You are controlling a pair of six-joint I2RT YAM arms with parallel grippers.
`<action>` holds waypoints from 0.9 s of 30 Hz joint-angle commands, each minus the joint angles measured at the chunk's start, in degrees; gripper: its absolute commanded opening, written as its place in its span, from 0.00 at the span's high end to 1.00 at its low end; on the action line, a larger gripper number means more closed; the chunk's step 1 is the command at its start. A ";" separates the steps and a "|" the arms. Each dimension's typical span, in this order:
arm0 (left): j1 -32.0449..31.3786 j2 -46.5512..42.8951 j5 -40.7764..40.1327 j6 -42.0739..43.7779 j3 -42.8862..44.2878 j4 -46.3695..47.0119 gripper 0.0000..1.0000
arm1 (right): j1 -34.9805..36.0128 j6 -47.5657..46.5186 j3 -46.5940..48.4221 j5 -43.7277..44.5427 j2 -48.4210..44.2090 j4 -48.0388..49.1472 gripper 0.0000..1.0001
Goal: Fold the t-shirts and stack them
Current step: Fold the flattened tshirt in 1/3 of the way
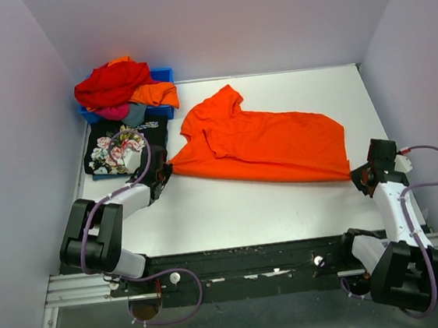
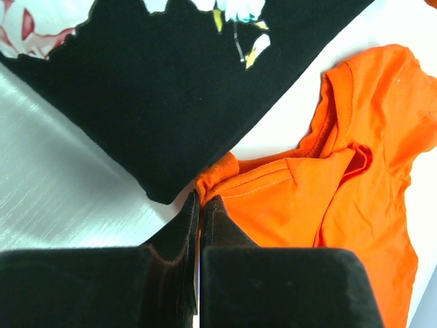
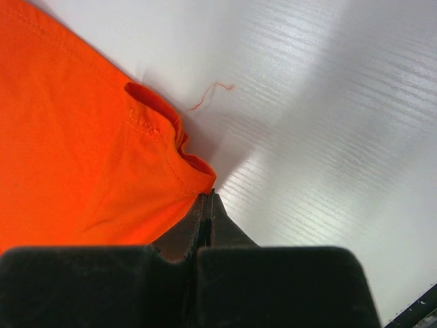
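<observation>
Orange tee [image 1: 264, 143] clamped at both ends by left gripper [image 2: 203, 199] and right gripper [image 3: 207, 197]; thin edge grips may slip, black tee [image 2: 171, 102] just ahead of left may drag

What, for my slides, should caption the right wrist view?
Right end effector shut on orange t-shirt corner, white table beside.

We are looking at two arms, the left arm [image 1: 93, 233] and the right arm [image 1: 396, 209], each wearing white shells between bulky black joints. Pale purple cables [image 1: 436, 146] are looping alongside them. The left gripper [image 2: 201, 199] and right gripper [image 3: 207, 197] are showing matte black fingers tapering to thin tips.
</observation>
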 commanded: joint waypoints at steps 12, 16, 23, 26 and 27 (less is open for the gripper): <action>-1.67 -4.35 -2.92 1.94 18.89 -14.55 1.00 | -6.55 -3.33 12.60 -6.51 5.14 -7.29 0.99; -1.76 -8.47 -5.30 4.22 23.57 -19.05 1.00 | -9.03 -4.73 15.96 -7.58 1.19 -9.32 0.99; -0.79 -16.73 -3.02 1.60 3.83 -17.56 1.00 | -9.20 -7.98 5.08 -13.90 -1.28 -9.67 0.99; -0.27 -22.00 -3.89 2.03 -4.61 -18.52 1.00 | -9.20 -8.95 1.64 -13.12 -2.94 -10.02 0.99; -0.18 -23.94 -4.16 2.47 -6.73 -19.22 1.00 | -9.20 -9.04 0.76 -12.77 -4.00 -10.02 0.99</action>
